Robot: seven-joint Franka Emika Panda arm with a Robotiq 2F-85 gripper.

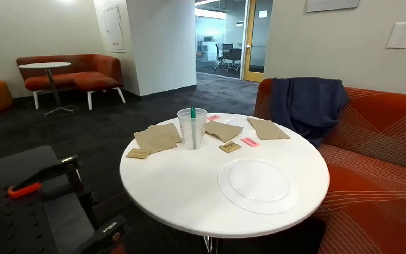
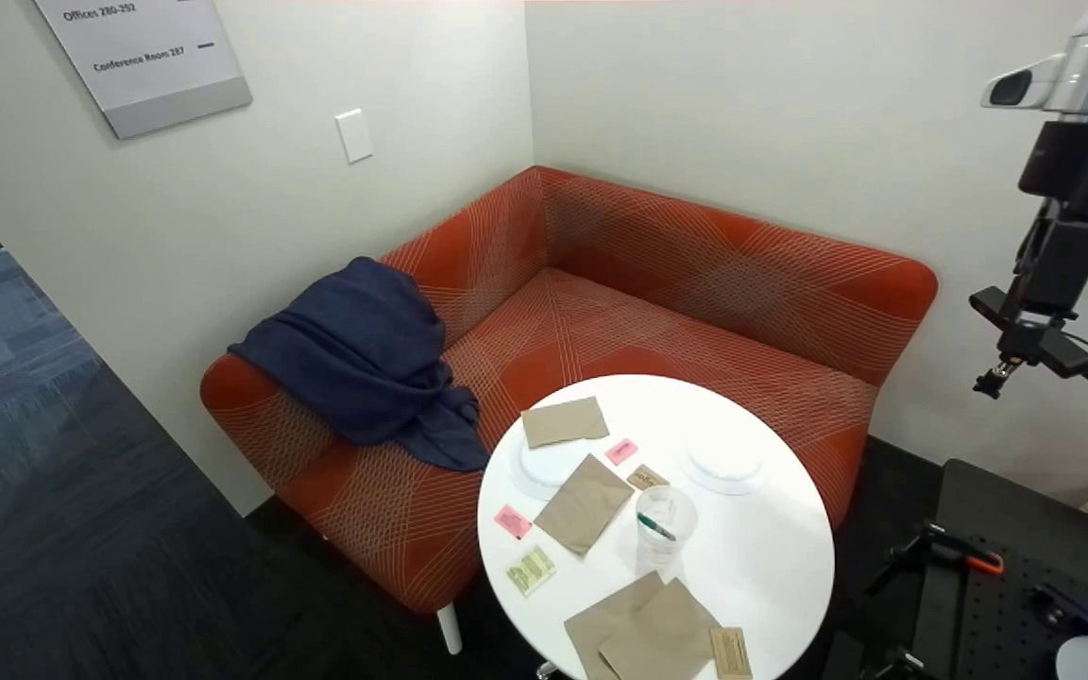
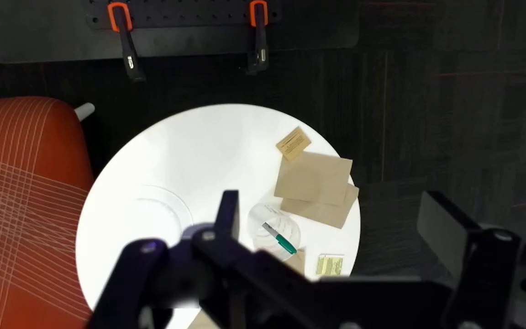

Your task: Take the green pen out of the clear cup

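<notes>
Gaping wide, empty jaws.

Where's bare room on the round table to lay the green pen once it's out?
Use the tabletop facing the black bench, bordered by the clear cup, the uncovered plate, the overlapping brown napkins and the tan packet at their edge. The side away from the bench is crowded: two more napkins, several packets, a partly covered plate.

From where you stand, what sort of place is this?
Probably an office lounge: a wall sign lists "Offices" and "Conference Room", and a red sofa stands beside a round white table.
</notes>
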